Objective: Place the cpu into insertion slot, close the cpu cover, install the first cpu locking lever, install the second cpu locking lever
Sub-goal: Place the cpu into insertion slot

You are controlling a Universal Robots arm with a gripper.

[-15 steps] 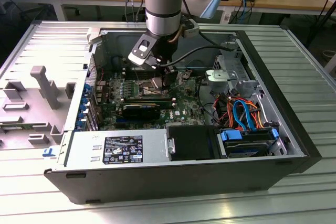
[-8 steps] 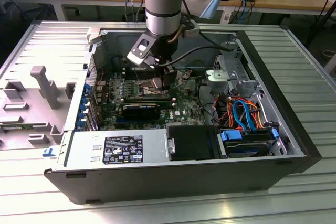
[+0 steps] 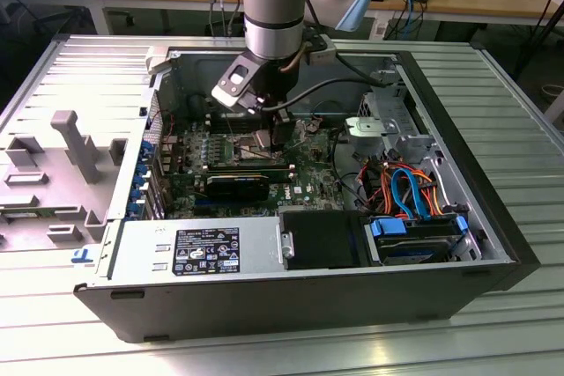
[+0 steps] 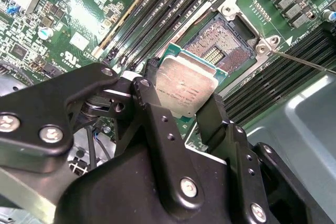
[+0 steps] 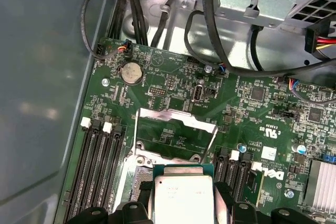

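— What can we not make out?
— In the exterior view, the black two-fingered gripper (image 3: pixel 282 134) reaches down into the open dark metal computer case (image 3: pixel 264 301). The grey robot arm (image 3: pixel 278 6) covers part of the green circuit board (image 3: pixel 313 173) behind it. What the gripper holds is too small for us to make out there.
— And closer in?
— In the second wrist view, the black fingers (image 4: pixel 144 88) pinch the small flat square cpu with the silvery-grey metal top (image 4: pixel 185 90) by two opposite edges, so the gripper is narrowed onto it. The edge nearest the gripper body is mostly in view.
— Where is the chip?
— Just beside and partly over the square dark insertion slot with its silvery rim (image 4: pixel 223 38), whose pin field lies bare. We cannot tell whether the chip touches the rim.
— Which way does it face?
— The metal top faces the wrist and the green underside faces the board. Being square, it has no long axis. Its sides run roughly in line with the socket's.
— The cover?
— In the first wrist view, the thin silvery cpu cover frame (image 5: pixel 176 116) stands raised open beyond the cpu (image 5: pixel 182 198), which hides most of the slot.
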